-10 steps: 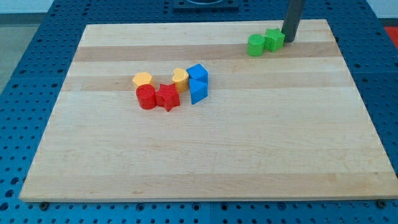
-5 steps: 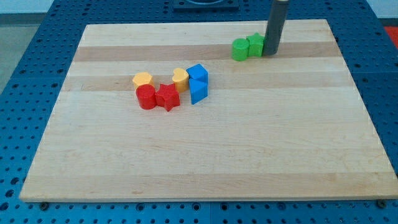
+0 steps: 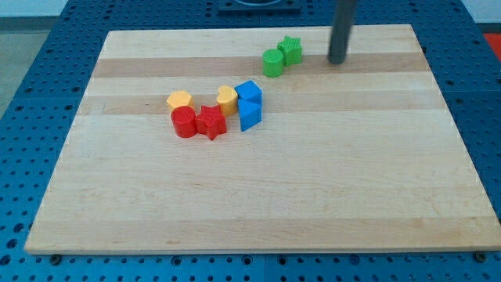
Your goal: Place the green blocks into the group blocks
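Two green blocks sit near the view's top, right of centre: a green cylinder (image 3: 273, 63) and a green star-like block (image 3: 290, 50) touching its upper right. My tip (image 3: 337, 60) is to the right of them, apart by a clear gap. The group lies left of centre: a blue cube (image 3: 248, 92) and a blue block (image 3: 249, 114), two yellow blocks (image 3: 227, 99) (image 3: 179, 100), a red cylinder (image 3: 184, 122) and a red star (image 3: 210, 122). The green cylinder is above and right of the blue cube, not touching it.
The wooden board (image 3: 258, 196) lies on a blue perforated table (image 3: 31, 86). The board's top edge is just above the green blocks.
The two green blocks have slid left towards the group. My tip pushed them left, then drew back; it now stands apart to their right.
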